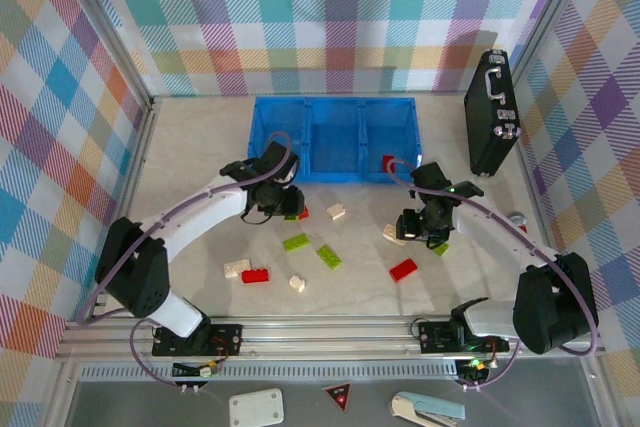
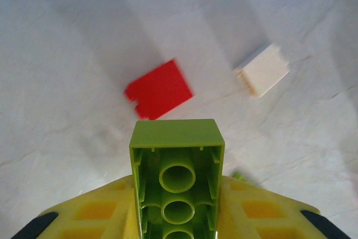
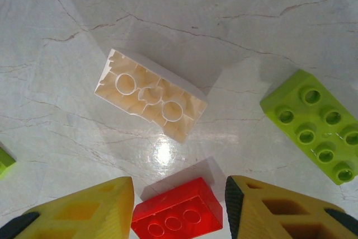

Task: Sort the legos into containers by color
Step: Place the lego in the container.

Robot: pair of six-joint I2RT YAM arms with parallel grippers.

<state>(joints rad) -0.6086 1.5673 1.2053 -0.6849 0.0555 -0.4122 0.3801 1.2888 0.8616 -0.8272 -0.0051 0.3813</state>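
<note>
L gripper (image 2: 178,182) clamped on lime brick (image 2: 178,138), hollow underside facing wrist cam. From above, L gripper (image 1: 275,192) sits just near of blue tray (image 1: 262,137), by its left compartment. On table (image 1: 200,147) past it: red brick (image 2: 159,89) and cream brick (image 2: 262,70), apart. R gripper (image 3: 179,187) hovers part open, red brick (image 3: 176,214) on table below seen btw both fingers, studs up, on the near side of tray's right end. Just beyond: upturned cream brick (image 3: 150,94), hollows up. Lime 2-row brick (image 3: 313,124) lies to its right, studs up, not touching. Red piece (image 1: 388,162) lies in tray's right compartment. More loose legos lie scattered btw the arms, e.g. red one (image 1: 403,269), lime one (image 1: 328,256).
</note>
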